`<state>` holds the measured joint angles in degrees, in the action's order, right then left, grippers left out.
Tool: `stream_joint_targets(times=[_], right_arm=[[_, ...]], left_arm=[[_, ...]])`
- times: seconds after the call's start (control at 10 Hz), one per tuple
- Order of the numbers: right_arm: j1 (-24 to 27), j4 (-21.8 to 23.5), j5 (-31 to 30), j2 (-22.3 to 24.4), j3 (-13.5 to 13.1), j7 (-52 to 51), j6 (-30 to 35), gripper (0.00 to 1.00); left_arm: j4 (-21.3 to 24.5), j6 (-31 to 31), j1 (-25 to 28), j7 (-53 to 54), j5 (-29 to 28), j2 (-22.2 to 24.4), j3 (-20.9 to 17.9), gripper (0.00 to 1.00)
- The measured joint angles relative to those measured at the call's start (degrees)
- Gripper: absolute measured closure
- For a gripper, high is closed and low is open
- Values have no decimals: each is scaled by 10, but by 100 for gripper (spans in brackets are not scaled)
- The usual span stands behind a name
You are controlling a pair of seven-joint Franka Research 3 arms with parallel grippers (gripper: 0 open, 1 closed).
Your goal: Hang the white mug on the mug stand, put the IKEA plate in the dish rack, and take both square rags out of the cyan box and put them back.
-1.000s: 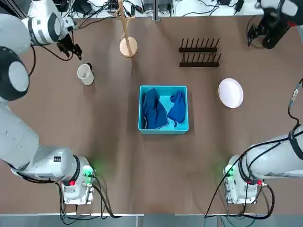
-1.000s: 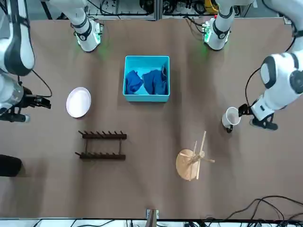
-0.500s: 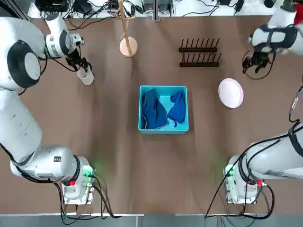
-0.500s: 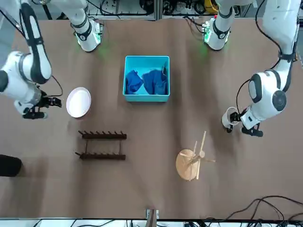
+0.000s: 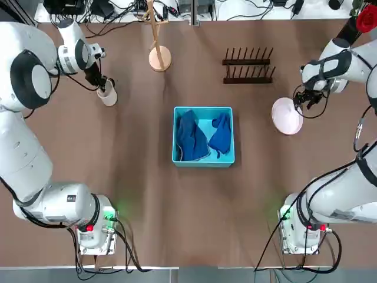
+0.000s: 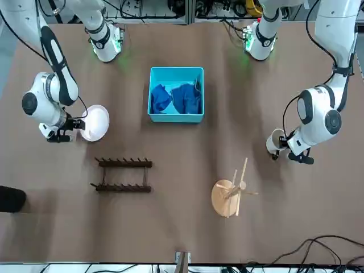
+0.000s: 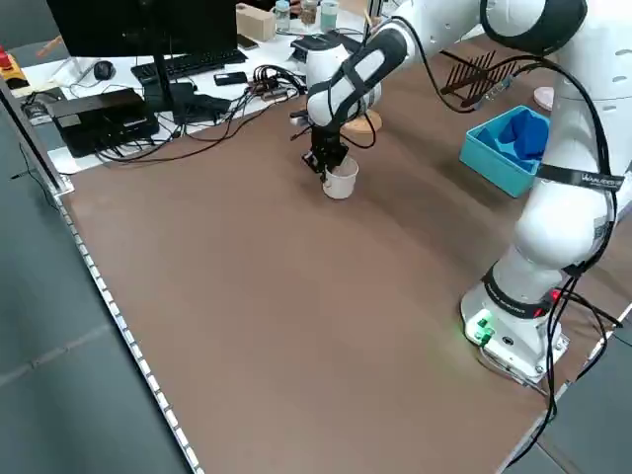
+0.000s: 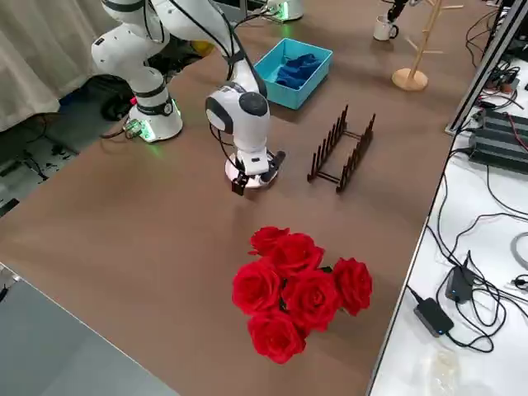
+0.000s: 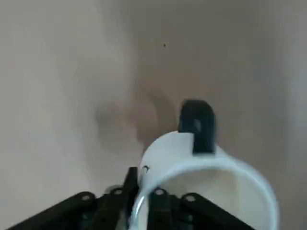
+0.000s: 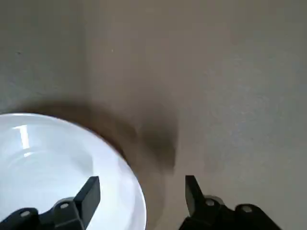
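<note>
Table: a broad brown tabletop (image 5: 147, 194) carries everything, with both arm bases bolted at its near edge.
White mug: the white mug (image 5: 107, 94) stands upright on the table's far left, well apart from the mug stand (image 5: 158, 56).
Left gripper: the left gripper (image 5: 101, 84) is down at the mug, its fingers straddling the rim wall (one inside, one outside in the left wrist view); whether they press the wall I cannot tell.
IKEA plate: the IKEA plate (image 5: 286, 116) lies flat on the right side, near the dish rack (image 5: 248, 65) but not in it.
Right gripper: the right gripper (image 5: 305, 100) hangs low at the plate's outer edge, jaws spread apart, one finger over the rim and one over bare table.
Cyan box: the cyan box (image 5: 203, 159) sits mid-table with both square rags (image 5: 192, 136) crumpled inside.
Room: a bunch of red roses (image 8: 300, 291) rests on the table's right edge; a monitor (image 7: 138, 25), a keyboard (image 7: 193, 61) and cables (image 8: 487, 264) crowd the white benches around.
</note>
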<state>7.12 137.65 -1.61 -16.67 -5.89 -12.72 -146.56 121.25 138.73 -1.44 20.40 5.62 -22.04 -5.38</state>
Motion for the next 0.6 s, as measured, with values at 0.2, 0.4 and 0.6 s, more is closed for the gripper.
stream_joint_targets(times=[0.2,0.4,0.6], right_arm=[[0,12,0,-10,0,0,-24,26],[0,11,0,-10,0,0,-24,51],[0,11,0,-6,1,-1,-23,83]], left_arm=[[-9,6,-1,10,0,16,3,96],[-38,8,-3,11,0,36,19,96],[-81,45,-6,11,0,40,48,96]])
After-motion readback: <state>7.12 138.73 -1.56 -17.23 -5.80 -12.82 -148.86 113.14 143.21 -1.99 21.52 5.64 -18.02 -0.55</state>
